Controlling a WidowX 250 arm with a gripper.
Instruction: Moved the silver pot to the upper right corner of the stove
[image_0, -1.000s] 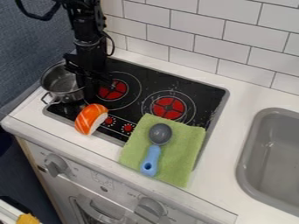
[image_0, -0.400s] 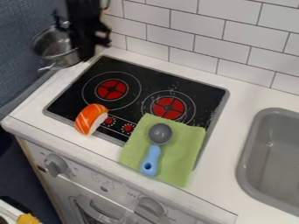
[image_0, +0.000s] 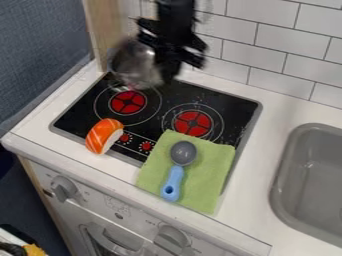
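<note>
Silver pot (image_0: 135, 66) up in the air, folks, clamped in my pincer (image_0: 167, 75), and we're live over the rear left part of the stove (image_0: 224, 100)! The pincer hangs down beneath the black arm (image_0: 175, 15), closed on the pot's right side; exactly how its tips meet the metal is lost in the blur. The pot sits just to the left of my pincer, tilted, its lower edge crossing the top of the left burner (image_0: 128, 102) from where we're watching. Over to the right burner (image_0: 193, 123), glowing red in its white rings, and just in front of it lies the green towel (image_0: 208, 172), spread across the stove's front right edge and on to the white table (image_0: 257, 200). Lying on that towel, the spoon (image_0: 182, 153): grey bowl toward the burner, blue handle slanting down toward the oven front (image_0: 133, 217). On the left side, the orange-and-white sushi piece (image_0: 104, 136) straddles the stove's front edge, near the two small red dials (image_0: 135, 142). Far right, the grey sink (image_0: 304, 131) is set into the table, and behind it all runs the white tiled wall (image_0: 267, 60).
</note>
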